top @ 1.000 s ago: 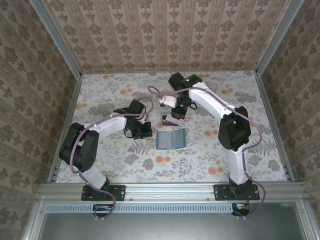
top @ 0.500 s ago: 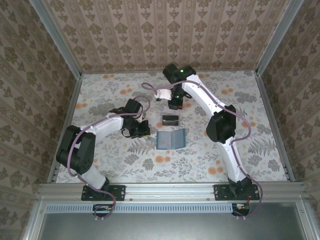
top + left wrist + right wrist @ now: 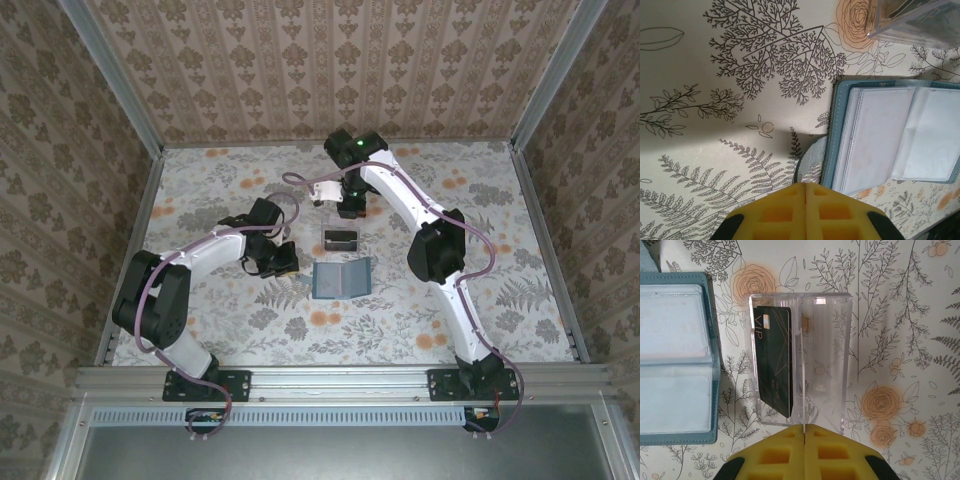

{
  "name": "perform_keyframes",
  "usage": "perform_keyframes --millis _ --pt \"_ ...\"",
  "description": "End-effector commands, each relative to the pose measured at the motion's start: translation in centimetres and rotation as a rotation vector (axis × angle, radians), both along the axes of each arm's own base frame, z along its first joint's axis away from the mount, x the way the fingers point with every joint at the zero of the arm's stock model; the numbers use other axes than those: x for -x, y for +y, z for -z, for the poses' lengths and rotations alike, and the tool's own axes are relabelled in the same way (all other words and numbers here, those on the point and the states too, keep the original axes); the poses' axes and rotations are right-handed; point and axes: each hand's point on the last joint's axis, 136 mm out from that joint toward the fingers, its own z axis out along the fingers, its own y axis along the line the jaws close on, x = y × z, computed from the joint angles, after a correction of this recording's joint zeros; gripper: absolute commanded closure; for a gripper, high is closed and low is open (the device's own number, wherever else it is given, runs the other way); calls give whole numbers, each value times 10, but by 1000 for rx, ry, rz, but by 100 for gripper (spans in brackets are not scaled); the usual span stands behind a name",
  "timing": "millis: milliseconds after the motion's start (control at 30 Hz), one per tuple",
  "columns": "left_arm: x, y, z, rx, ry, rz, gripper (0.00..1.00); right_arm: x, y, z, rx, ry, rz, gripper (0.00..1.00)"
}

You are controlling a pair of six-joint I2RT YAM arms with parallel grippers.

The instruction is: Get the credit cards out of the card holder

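Card holder (image 3: 341,278): open flat on desk (image 3: 500,200), centre.
Black credit card (image 3: 772,360): inside clear box (image 3: 822,360), just beyond holder.
Left gripper (image 3: 806,186): closed, empty, beside holder.
Right gripper (image 3: 805,429): closed on a thin card, near box.

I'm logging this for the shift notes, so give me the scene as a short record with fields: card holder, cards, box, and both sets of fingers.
card holder: lying open, visible sleeves look empty
black card: inside the clear box
clear box: set down right beside the card holder
left fingers: shut, holding nothing, near the holder's edge
right fingers: shut, holding a thin card, near the clear box
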Motion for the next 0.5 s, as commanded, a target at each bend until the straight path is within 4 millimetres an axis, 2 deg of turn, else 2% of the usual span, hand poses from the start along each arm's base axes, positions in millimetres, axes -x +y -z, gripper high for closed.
perform_keyframes --millis 0,267,467 --pt "-2 3 -3 -15 6 -2 92 -1 3 0 17 -16 -50 100" --pt "-2 4 -3 -17 6 -7 92 -6 8 12 14 -9 -64 100" --pt "1 8 -5 -24 -4 -17 92 1 11 27 19 46 -67 100"
